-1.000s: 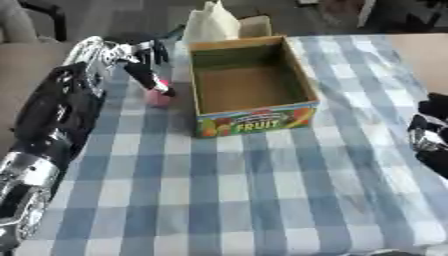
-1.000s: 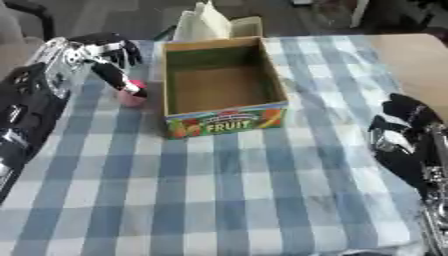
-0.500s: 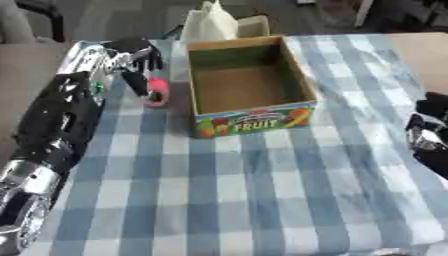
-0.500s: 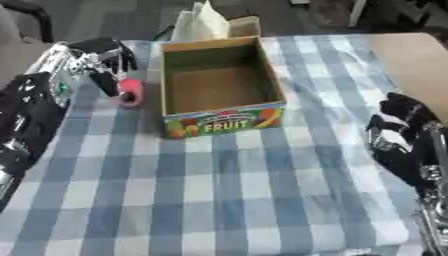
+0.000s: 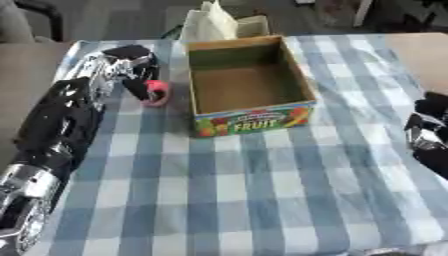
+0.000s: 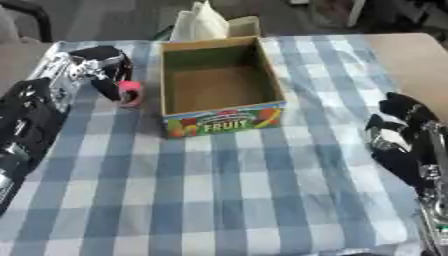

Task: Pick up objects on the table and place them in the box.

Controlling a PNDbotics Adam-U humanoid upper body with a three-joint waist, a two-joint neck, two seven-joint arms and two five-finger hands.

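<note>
Checked tablecloth [image 5: 262,190]; left hand [image 5: 131,60] still near box [image 5: 249,82], pink object [image 5: 156,92] alongside.

The table [image 5: 262,200] before me is covered by a blue-and-white checked cloth [image 6: 245,200], with bare tan surface showing at its far right corner. On the cloth stands an open cardboard box [image 5: 249,85] with "FRUIT" printed on its near wall, its inside bare. Just beside the box's left wall is a small pink-red object [image 5: 157,92]; whether it touches the cloth I cannot tell. Behind the box stands a tissue box [image 6: 210,22] with white tissue rising upright.
</note>
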